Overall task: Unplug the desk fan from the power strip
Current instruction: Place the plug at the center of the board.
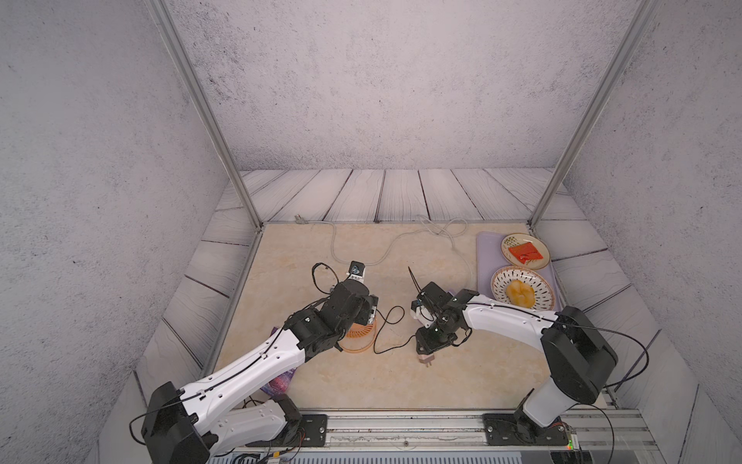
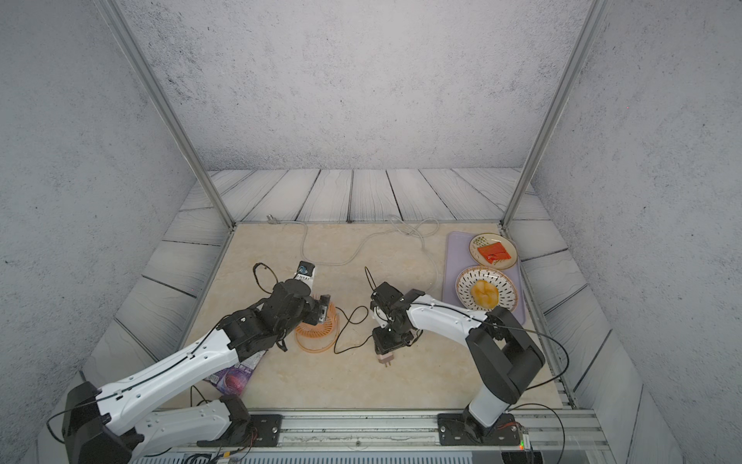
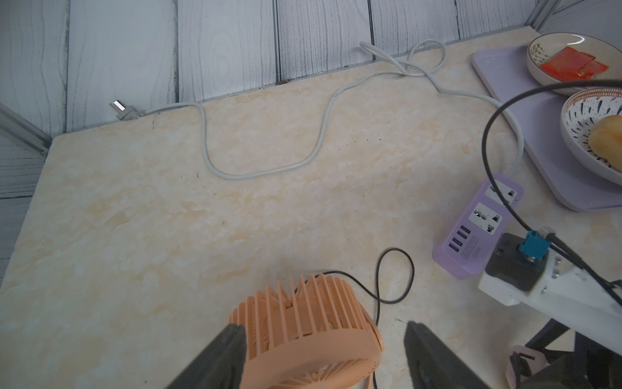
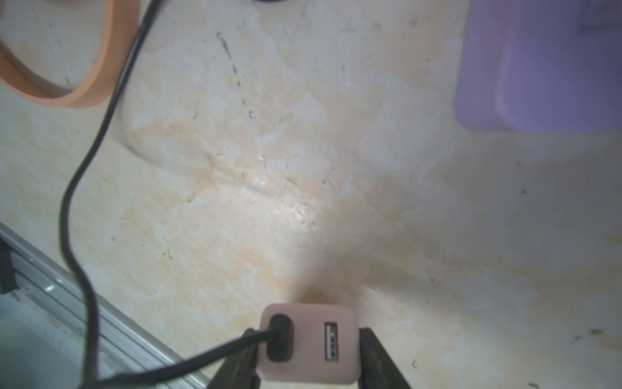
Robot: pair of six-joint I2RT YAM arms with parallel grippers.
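When the table (image 1: 321, 257) is read as a clock face in a top view, with 12 o'clock at the far wall, the desk fan (image 1: 357, 335) stands just off centre toward 8 o'clock, grille tilted upward on its ring stand.

1. Left gripper (image 3: 323, 326): positioned over the desk fan with the jaws partly open and straddling the fan body. In the left wrist view one finger (image 3: 222, 353) touches the fan's rim, while the opposite finger (image 3: 430, 353) stands apart from it. Nothing is clamped.

2. Right gripper (image 4: 308, 357): closed on the pale pink plug adapter (image 1: 425, 357), one finger on each side face. The adapter is at 4 o'clock from the fan. Its metal prongs are bare and point toward 6 o'clock.

3. Black cable (image 1: 385, 329): runs in loose loops across the table from the fan to a port on the adapter's face.

4. Power strip (image 3: 478, 229): lies flat on the table at about 1 o'clock from the adapter and apart from it. In both top views the right arm covers most of it. Its grey cord (image 3: 262, 171) winds toward 12 o'clock and ends in a plug near the far left corner.

5. Lavender tray (image 1: 486, 257): located at 2 o'clock, just beside the power strip, carrying two bowls.
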